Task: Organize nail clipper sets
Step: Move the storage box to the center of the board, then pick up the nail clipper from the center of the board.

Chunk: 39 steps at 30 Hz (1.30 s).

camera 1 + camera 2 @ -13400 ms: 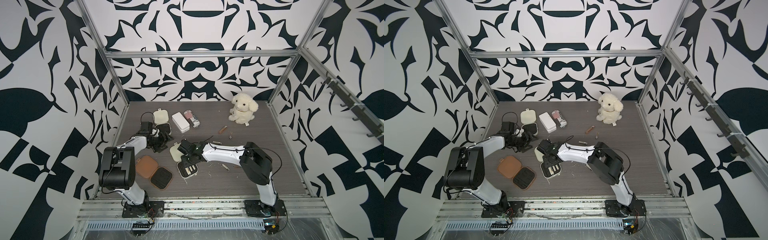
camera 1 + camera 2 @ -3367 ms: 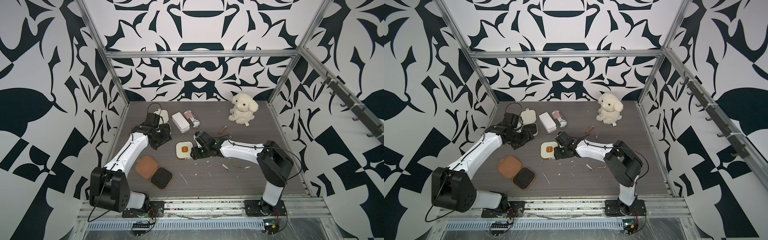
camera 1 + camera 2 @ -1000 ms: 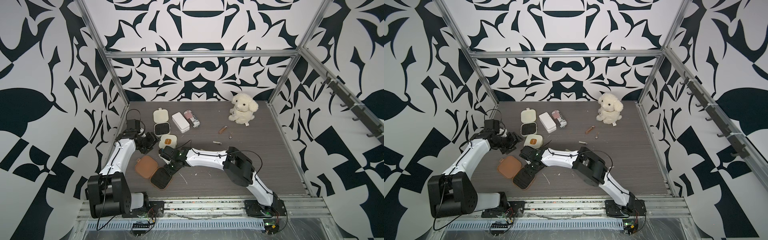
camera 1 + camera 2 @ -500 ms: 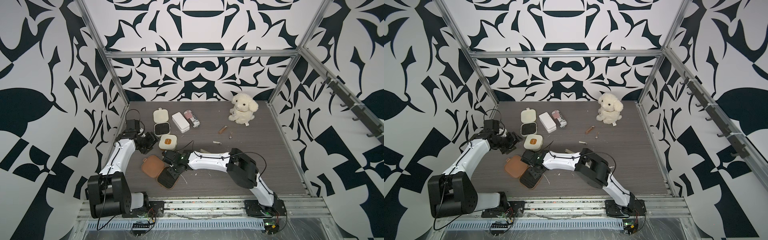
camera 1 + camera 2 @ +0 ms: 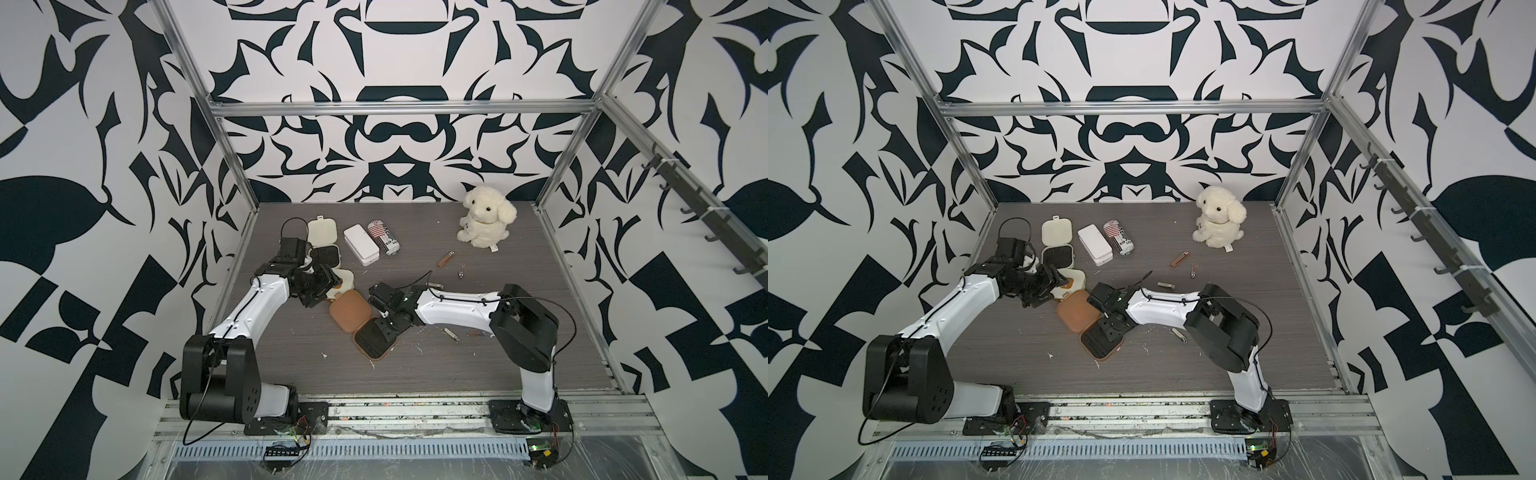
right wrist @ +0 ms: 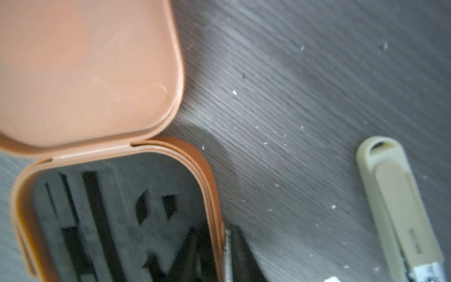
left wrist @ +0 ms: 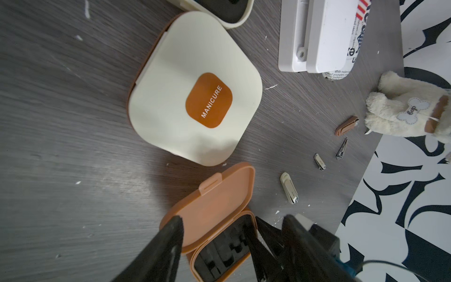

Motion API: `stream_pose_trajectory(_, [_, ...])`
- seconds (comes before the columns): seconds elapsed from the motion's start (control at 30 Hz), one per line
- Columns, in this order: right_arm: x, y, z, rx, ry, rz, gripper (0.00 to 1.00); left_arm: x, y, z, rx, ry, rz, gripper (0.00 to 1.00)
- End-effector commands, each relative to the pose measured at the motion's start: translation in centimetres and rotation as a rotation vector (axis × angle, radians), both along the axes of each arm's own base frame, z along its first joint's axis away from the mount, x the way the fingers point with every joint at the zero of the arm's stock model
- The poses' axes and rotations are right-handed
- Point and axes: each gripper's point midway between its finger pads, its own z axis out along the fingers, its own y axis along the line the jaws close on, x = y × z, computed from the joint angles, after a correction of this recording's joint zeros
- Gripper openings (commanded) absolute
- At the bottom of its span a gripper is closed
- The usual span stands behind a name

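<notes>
The tan-brown case lies open, lid [image 5: 350, 309] flat and black slotted base [image 5: 371, 341] toward the front. My right gripper [image 5: 390, 326] is opening around the base's side wall; in the right wrist view one finger sits inside the tan-brown case [image 6: 136, 210] and one outside. My left gripper [image 7: 212, 222] is open and holds nothing, hovering beside the brown lid and over the closed cream case [image 7: 195, 97]. An open cream case [image 5: 327, 254] lies behind. Loose clippers lie to the right: a cream clipper [image 6: 400, 207], a brown clipper [image 5: 444, 259], a silver clipper [image 5: 451, 334].
A white box [image 5: 360, 245] and a striped can [image 5: 384, 237] lie at the back, and a plush dog [image 5: 486, 222] sits at the back right. Patterned walls and metal posts close in the grey table [image 5: 498, 374]. White crumbs dot the surface.
The right gripper has dragged the open tan-brown case to the right and back, up against the closed cream case. The left gripper has shifted right over the closed cream case.
</notes>
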Motion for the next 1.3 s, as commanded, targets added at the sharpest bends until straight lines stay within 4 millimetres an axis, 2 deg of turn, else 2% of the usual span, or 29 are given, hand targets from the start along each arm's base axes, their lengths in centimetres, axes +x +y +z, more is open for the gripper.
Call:
stream_pose_trajectory(0.0, [0.8,1.5,3.6,0.081,-0.061,-0.004,0.40,0.3,-0.1,0.3,0.002,-0.009,0.008,0.68])
stream_pose_trajectory(0.13, [2.5,1.7,7.8,0.136,-0.124,-0.064,0.42,0.4,0.1,1.3,0.013,-0.039,-0.002,0.68])
stream_pose_trajectory(0.23, [4.8,0.0,10.6,0.128,-0.172,-0.192,0.42,0.5,0.0,1.9,0.009,-0.056,-0.004,0.69])
stream_pose_trajectory(0.3, [6.9,-2.8,12.4,0.048,-0.247,-0.352,0.42,0.7,-0.2,2.1,-0.001,-0.067,-0.011,0.69])
stream_pose_trajectory(0.43, [7.7,-3.5,15.7,0.028,-0.323,-0.317,0.48,1.1,-0.6,2.5,-0.024,-0.088,-0.023,0.69])
stream_pose_trajectory(0.5, [8.3,-4.2,16.7,0.016,-0.377,-0.337,0.52,1.3,-0.7,2.6,-0.028,-0.094,-0.029,0.70])
stream_pose_trajectory(0.57, [9.1,-5.5,17.5,-0.009,-0.430,-0.369,0.50,1.5,-0.8,2.6,-0.031,-0.098,-0.039,0.70])
stream_pose_trajectory(0.6, [9.6,-6.3,17.5,-0.019,-0.422,-0.389,0.49,1.6,-0.9,2.5,-0.030,-0.099,-0.043,0.70])
stream_pose_trajectory(0.7, [10.8,-8.9,15.9,0.023,-0.293,-0.470,0.45,1.9,-1.0,2.7,-0.030,-0.117,-0.051,0.70])
stream_pose_trajectory(0.77, [12.0,-10.2,15.1,0.094,-0.291,-0.525,0.49,2.0,-1.0,2.9,-0.033,-0.131,-0.051,0.70])
stream_pose_trajectory(0.87, [13.8,-13.1,13.6,0.084,-0.286,-0.627,0.53,2.0,-1.1,3.0,-0.040,-0.141,-0.051,0.71])
stream_pose_trajectory(0.93, [14.9,-14.4,12.8,0.071,-0.277,-0.675,0.53,1.8,-1.2,2.8,-0.054,-0.144,-0.049,0.71])
stream_pose_trajectory(1.17, [18.8,-16.2,9.3,0.040,-0.227,-0.803,0.55,0.7,-1.7,1.0,-0.076,-0.124,-0.054,0.71])
stream_pose_trajectory(1.27, [20.4,-17.3,8.5,0.044,-0.221,-0.886,0.56,0.4,-1.8,0.6,-0.085,-0.119,-0.054,0.71])
